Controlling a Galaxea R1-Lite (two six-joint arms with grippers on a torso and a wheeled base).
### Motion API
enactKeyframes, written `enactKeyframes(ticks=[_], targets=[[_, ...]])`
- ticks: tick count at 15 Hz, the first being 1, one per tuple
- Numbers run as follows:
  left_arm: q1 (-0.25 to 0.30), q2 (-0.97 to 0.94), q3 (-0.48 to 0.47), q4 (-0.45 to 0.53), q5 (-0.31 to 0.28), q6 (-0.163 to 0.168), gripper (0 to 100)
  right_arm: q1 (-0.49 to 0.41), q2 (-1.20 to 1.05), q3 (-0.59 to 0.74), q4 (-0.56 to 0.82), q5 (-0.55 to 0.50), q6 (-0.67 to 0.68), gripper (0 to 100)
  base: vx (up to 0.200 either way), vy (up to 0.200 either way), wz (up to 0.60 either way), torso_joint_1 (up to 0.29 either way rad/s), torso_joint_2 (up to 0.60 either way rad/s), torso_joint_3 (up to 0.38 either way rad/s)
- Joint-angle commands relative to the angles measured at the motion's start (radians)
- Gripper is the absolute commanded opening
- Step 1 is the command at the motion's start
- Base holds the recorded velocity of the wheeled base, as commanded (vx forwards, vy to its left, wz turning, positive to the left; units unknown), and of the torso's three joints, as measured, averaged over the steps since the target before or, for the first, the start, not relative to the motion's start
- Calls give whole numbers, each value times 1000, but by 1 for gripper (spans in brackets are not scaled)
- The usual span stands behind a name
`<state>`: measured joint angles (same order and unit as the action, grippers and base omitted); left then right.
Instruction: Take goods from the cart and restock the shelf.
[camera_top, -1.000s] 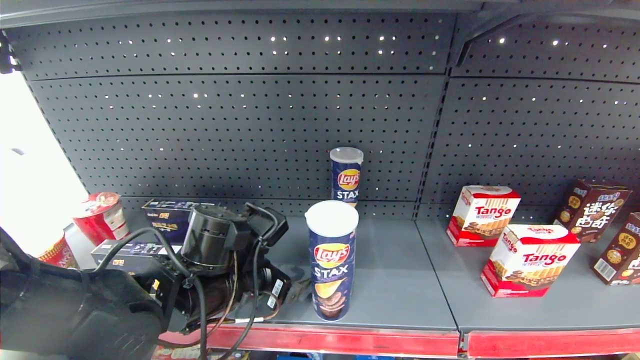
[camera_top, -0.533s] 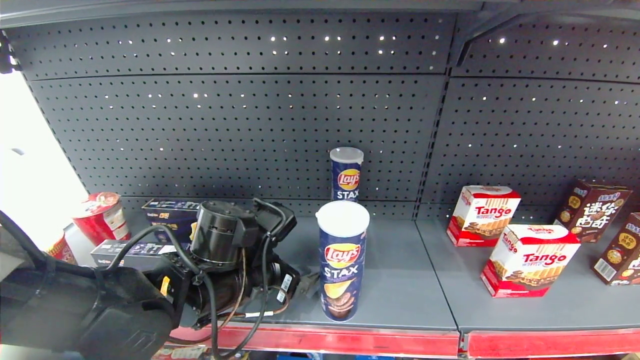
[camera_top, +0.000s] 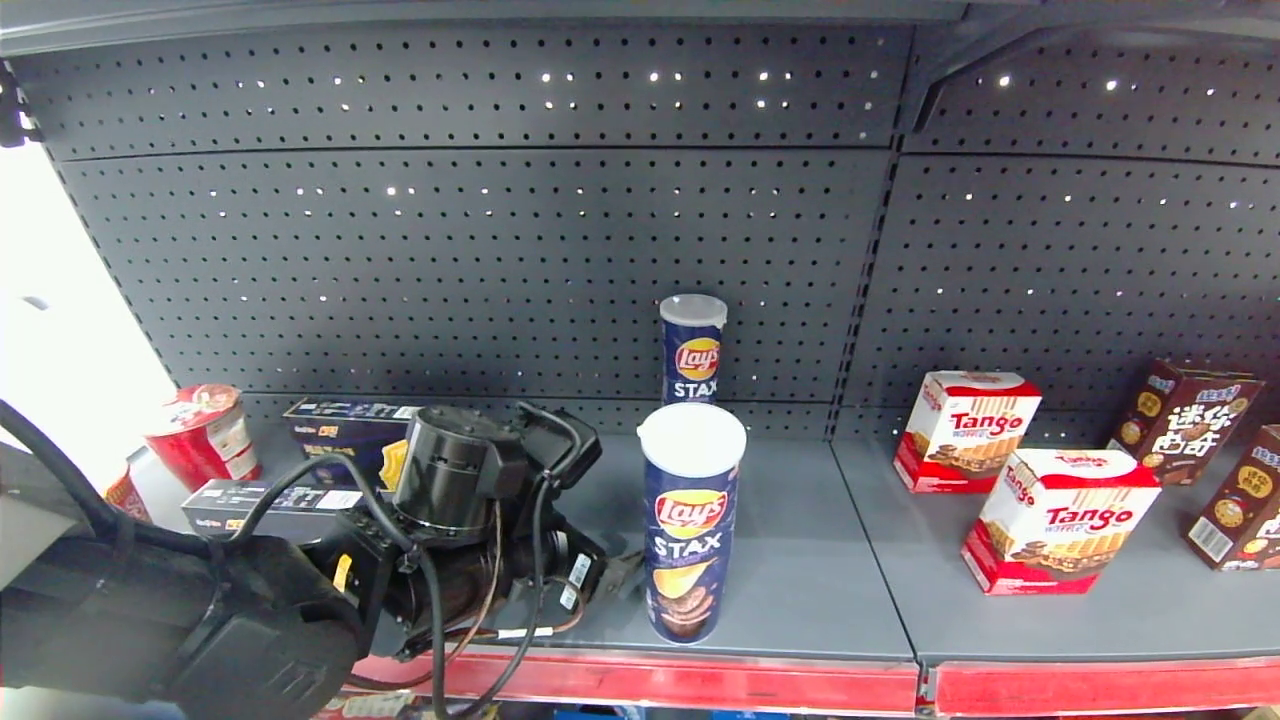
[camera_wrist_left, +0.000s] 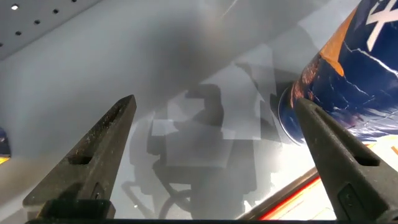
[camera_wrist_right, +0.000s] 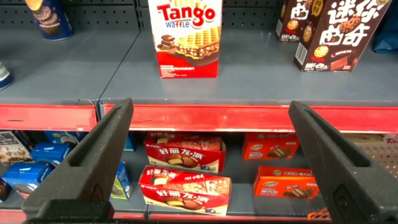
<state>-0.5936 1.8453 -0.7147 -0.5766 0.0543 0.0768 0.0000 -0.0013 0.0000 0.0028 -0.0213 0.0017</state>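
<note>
Jaws of your left gripper (camera_wrist_left: 216, 102) stand wide apart with nothing between them — bare grey shelf (camera_top: 800, 560) lies in the gap. You'll find that gripper low over the shelf's front part, just beside the front chip can (camera_top: 690, 530), on the can's left in the head view. The left wrist view has one finger (camera_wrist_left: 336, 155) crossing in front of the can's base, and you cannot tell whether it touches. The front chip can stands upright near the red front strip (camera_top: 700, 685), white lid on, with a second chip can (camera_top: 693, 345) upright straight behind it near the pegboard back. Your right gripper (camera_wrist_right: 211, 106) is also spread wide and holds nothing. It faces the shelf edge below a wafer box (camera_wrist_right: 188, 37) and brown boxes (camera_wrist_right: 336, 31), with red boxes (camera_wrist_right: 186, 152) on the shelf underneath. Left of your arm sit red cups (camera_top: 205, 430) and dark flat boxes (camera_top: 345, 425) — well apart from the cans.
</note>
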Motion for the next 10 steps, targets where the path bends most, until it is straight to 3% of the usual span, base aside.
enactKeyframes(ticks=[1, 10], targets=[[-6, 2, -5, 0, 1, 0, 100, 0, 1, 0, -1, 0, 0, 100, 0, 0, 0, 0, 0, 0], [-18, 6, -6, 0, 3, -2, 100, 0, 1, 0, 0, 0, 0, 100, 0, 0, 0, 0, 0, 0]])
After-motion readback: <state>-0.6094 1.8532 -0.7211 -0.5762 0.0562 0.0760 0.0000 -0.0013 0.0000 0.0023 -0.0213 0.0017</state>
